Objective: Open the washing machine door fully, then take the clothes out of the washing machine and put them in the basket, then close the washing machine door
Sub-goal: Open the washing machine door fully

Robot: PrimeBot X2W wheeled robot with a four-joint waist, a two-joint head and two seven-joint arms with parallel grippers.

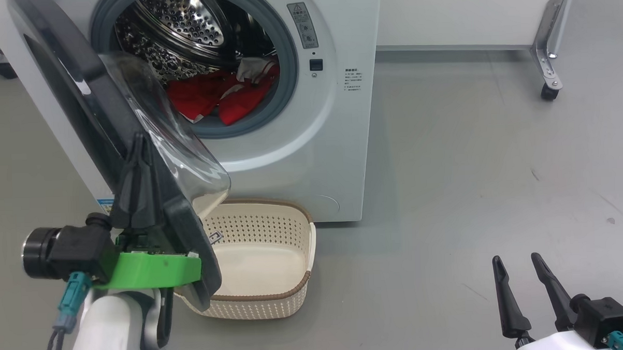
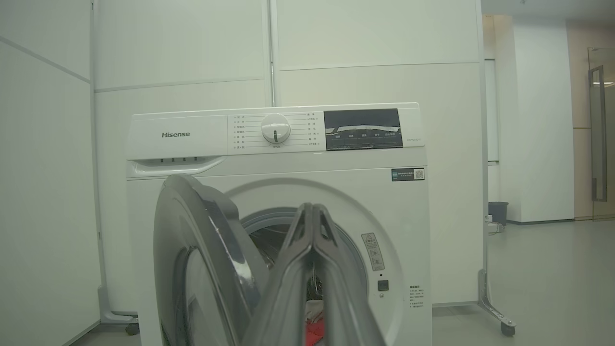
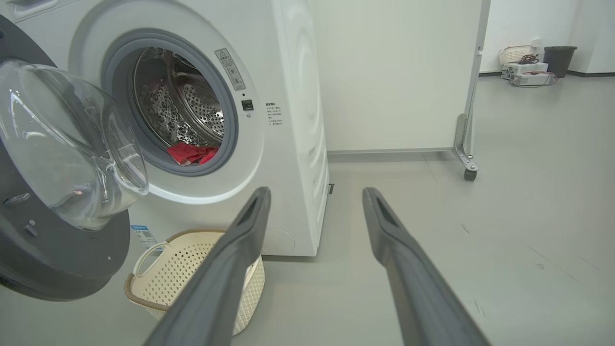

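The white washing machine [image 1: 310,144] stands with its drum uncovered. The washing machine door [image 1: 59,70], with a black rim and a clear glass bowl, is swung out to the left. Red clothes [image 1: 215,98] with white trim lie in the bottom of the drum. Below the door, the cream basket [image 1: 261,223] sits on the floor. My left gripper [image 1: 139,142] is shut with nothing in it, close against the door's lower edge; I cannot tell if it touches. My right gripper [image 1: 516,261] is open, low at the right, far from the machine. In the left wrist view, the left gripper [image 2: 312,211] points at the drum mouth.
A white wheeled partition stands behind the machine, one caster [image 1: 549,91] at the right. Grey floor stretches to the right of the machine. A dark bin [image 3: 559,60] and boxes sit far off by the back wall.
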